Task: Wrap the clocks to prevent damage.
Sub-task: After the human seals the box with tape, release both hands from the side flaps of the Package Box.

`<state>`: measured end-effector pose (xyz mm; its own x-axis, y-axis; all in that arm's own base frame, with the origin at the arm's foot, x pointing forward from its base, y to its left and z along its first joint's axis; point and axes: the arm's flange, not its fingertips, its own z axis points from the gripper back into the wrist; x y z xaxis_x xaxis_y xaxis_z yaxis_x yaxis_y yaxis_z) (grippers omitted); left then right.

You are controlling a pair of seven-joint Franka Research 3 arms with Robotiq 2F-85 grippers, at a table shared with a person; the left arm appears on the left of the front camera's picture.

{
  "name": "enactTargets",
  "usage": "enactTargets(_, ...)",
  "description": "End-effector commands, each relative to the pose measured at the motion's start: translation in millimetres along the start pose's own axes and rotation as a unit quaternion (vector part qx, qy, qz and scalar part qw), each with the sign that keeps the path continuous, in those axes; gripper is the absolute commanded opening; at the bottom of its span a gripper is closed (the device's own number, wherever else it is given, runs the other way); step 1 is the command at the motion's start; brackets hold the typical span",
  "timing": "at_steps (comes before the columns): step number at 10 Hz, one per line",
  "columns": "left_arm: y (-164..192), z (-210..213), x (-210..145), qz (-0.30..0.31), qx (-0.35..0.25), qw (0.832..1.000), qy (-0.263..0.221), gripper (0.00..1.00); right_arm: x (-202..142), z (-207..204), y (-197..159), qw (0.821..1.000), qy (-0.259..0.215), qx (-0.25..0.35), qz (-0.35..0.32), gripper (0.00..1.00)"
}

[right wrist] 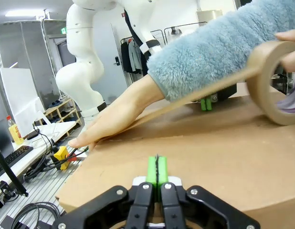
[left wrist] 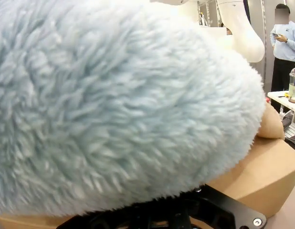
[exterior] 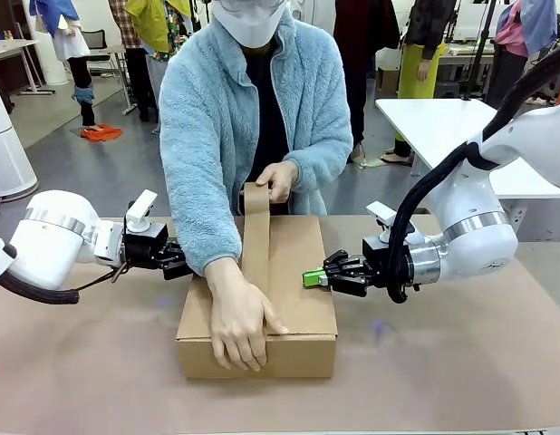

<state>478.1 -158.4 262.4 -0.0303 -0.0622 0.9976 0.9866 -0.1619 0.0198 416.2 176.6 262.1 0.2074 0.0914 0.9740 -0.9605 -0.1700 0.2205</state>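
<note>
A shut cardboard box [exterior: 298, 299] lies in the middle of the table; the clocks are out of view. A person in a fluffy blue sleeve [left wrist: 114, 95] pulls a strip of brown tape [exterior: 255, 240] along the lid from a tape roll [right wrist: 276, 86]. One hand [exterior: 239, 326] presses the strip at the box's front edge. My right gripper [exterior: 313, 278] is shut with its green pads together, touching the box's right side at the lid [right wrist: 209, 157]. At the box's left side, my left gripper [exterior: 174, 259] sits behind the sleeve, its green pads [right wrist: 206, 103] together.
The person stands at the table's far edge, leaning over the box. Brown tabletop [exterior: 443, 362] lies bare in front of and to the right of the box. A white table [exterior: 434, 122] stands behind on the right.
</note>
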Motion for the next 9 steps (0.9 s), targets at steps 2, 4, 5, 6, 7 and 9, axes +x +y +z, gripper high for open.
enactTargets(2, -0.2, -0.2, -0.8, 0.001, 0.002, 1.0, 0.001, 0.0, -1.2, -1.6, 0.6, 1.0, 0.006, -0.004, 0.0, 0.01)
enactTargets(4, -0.2, -0.2, -0.8, 0.001, 0.002, 1.0, 0.001, 0.0, -1.2, -1.6, 0.6, 1.0, 0.006, -0.004, 0.0, 0.01)
enactTargets(5, -0.2, -0.2, -0.8, 0.001, 0.002, 1.0, 0.001, 0.0, -1.2, -1.6, 0.6, 1.0, 0.006, -0.004, 0.0, 0.01)
enactTargets(6, -0.2, -0.2, -0.8, 0.001, 0.002, 1.0, 0.001, 0.0, -1.2, -1.6, 0.6, 1.0, 0.006, -0.004, 0.0, 0.01)
enactTargets(7, -0.2, -0.2, -0.8, 0.001, 0.002, 1.0, 0.001, 0.0, -1.2, -1.6, 0.6, 1.0, 0.006, -0.004, 0.0, 0.01)
enactTargets(9, -0.2, -0.2, -0.8, 0.001, 0.002, 1.0, 0.001, 0.0, -1.2, -1.6, 0.6, 1.0, 0.006, -0.004, 0.0, 0.01)
